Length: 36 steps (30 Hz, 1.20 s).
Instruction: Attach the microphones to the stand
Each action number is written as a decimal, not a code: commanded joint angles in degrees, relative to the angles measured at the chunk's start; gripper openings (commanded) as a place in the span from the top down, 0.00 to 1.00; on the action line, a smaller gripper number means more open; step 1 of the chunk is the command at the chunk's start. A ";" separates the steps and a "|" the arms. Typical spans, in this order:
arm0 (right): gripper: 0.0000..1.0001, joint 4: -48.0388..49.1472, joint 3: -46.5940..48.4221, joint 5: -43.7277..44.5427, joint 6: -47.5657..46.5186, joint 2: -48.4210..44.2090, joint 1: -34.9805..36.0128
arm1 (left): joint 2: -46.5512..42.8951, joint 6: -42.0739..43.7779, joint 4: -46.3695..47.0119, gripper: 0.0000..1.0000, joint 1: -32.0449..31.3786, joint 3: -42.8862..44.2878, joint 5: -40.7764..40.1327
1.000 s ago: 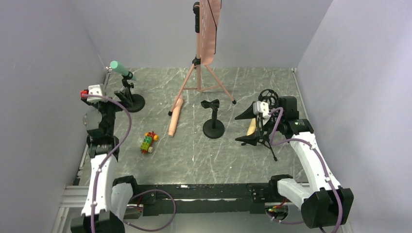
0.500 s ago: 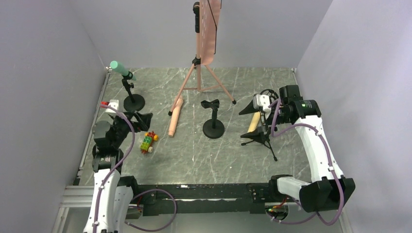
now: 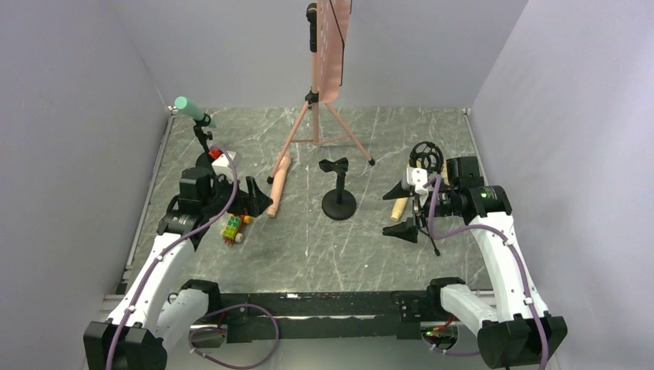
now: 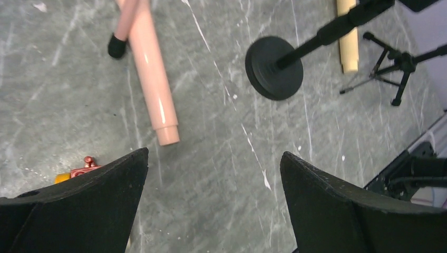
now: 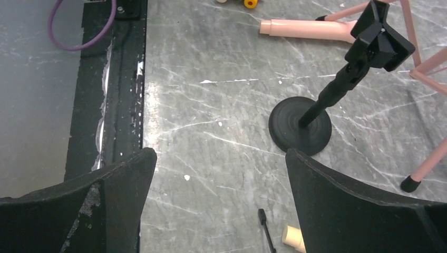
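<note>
Microphones in three places on the grey table (image 3: 308, 254). Sitting tilted in the clip of the black stand (image 3: 207, 158) at upper left of the overhead frame: teal microphone (image 3: 189, 108). Lying flat just left of centre, far end beside a foot of the pink tripod (image 3: 315, 119): pink microphone (image 3: 278, 185). Lying at right, just beside the small black tripod (image 4: 401, 60): tan microphone (image 3: 400, 204). Standing unfilled between the last two: centre stand (image 3: 339, 205), clip open to the sky.

Hovering wide open and empty near the pink microphone's stepped end, close to the block toy (image 3: 233, 226): left tool (image 4: 213, 154). Hanging equally wide and empty, well above the tan microphone: right tool (image 5: 220, 153).

Looking light, stiff and glossy, all three; probably rolling on the stone and slipping under a loose pinch. Seeming wisest: pinching across the barrel near its middle, closing firmly, keeping one end free for seating in a clip.
</note>
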 commanded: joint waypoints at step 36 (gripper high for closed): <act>0.02 97.84 -17.75 29.20 51.58 26.45 21.03 | -14.80 12.14 -7.15 0.01 -4.64 -1.33 -17.08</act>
